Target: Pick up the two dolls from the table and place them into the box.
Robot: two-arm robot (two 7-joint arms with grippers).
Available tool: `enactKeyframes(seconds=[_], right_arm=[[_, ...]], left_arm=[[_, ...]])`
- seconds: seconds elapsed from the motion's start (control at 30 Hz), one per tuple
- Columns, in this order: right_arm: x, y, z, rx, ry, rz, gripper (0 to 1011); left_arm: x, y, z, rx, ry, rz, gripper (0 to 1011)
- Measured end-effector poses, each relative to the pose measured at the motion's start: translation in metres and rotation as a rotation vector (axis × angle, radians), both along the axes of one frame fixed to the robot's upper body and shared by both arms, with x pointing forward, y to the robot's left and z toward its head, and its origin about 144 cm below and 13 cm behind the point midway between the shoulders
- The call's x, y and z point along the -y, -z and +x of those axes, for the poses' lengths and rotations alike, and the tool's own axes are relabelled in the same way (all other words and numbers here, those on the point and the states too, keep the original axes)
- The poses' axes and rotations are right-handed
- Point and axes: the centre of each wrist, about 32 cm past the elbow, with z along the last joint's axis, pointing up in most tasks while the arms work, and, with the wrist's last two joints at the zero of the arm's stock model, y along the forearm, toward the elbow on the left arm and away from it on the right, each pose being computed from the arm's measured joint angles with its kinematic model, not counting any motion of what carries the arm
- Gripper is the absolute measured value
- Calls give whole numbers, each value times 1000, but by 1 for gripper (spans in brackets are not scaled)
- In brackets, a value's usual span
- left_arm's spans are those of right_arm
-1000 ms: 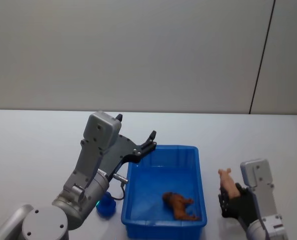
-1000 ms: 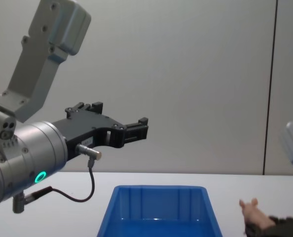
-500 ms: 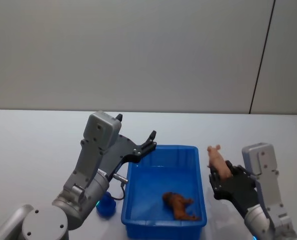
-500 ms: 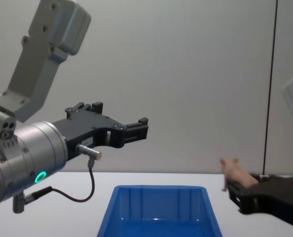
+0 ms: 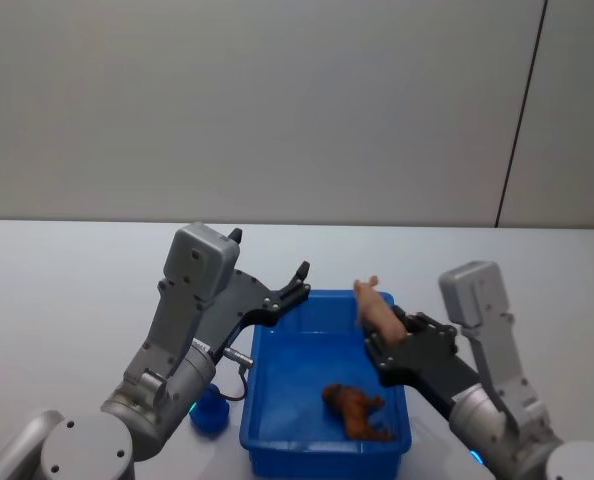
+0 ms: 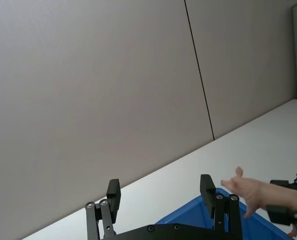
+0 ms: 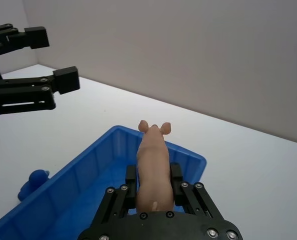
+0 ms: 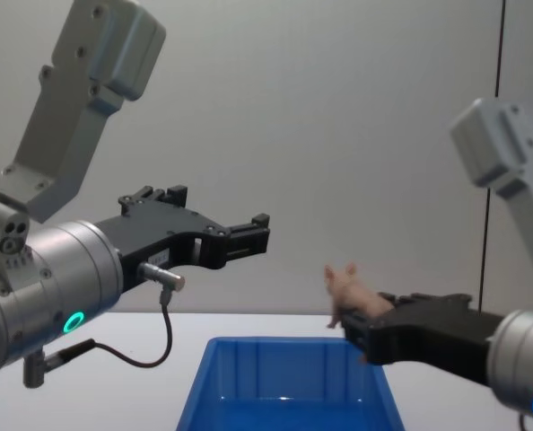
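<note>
The right gripper [image 5: 384, 338] was grasping the small pale pink figurine [image 5: 374, 303] above the bright blue rectangular plastic box [image 5: 322, 298], where the shaggy reddish-brown figurine [image 5: 358, 410] lay. The left gripper [image 5: 299, 280] hung released near its left rim.

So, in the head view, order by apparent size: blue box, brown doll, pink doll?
1. Blue box, clearly largest.
2. Brown doll and pink doll look alike; the pink one is held nearer the camera, so unranked.

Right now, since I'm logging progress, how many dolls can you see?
2. The brown doll lies in the blue box; the pink doll is held above it by the right gripper.
</note>
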Motion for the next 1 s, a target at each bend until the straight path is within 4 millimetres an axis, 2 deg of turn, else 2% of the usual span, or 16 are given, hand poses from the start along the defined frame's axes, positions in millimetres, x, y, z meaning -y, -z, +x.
enactKeyframes(seconds=[0.07, 0.1, 0.13, 0.27, 0.33, 0.5, 0.57, 0.73, 1.0], right_arm=[[-2, 0, 2, -6, -12, -2, 407], [-3, 0, 5, -14, -25, -2, 461], [-4, 0, 6, -16, -30, -2, 461], [-7, 2, 10, -32, -48, -5, 603], [-8, 2, 11, -37, -53, -5, 635], [-9, 3, 13, -45, -57, -6, 838], [-9, 3, 14, -44, -56, -6, 854], [-6, 4, 11, -20, -26, -3, 1001], [3, 4, 2, 20, 45, 4, 1001]], left_arm=[[0, 0, 0, 0, 0, 0, 1001], [0, 0, 0, 0, 0, 0, 1001], [0, 0, 0, 0, 0, 0, 1001], [0, 0, 0, 0, 0, 0, 1001], [0, 0, 0, 0, 0, 0, 1001], [0, 0, 0, 0, 0, 0, 1001], [0, 0, 0, 0, 0, 0, 1001], [0, 0, 0, 0, 0, 0, 1001], [0, 0, 0, 0, 0, 0, 1001]])
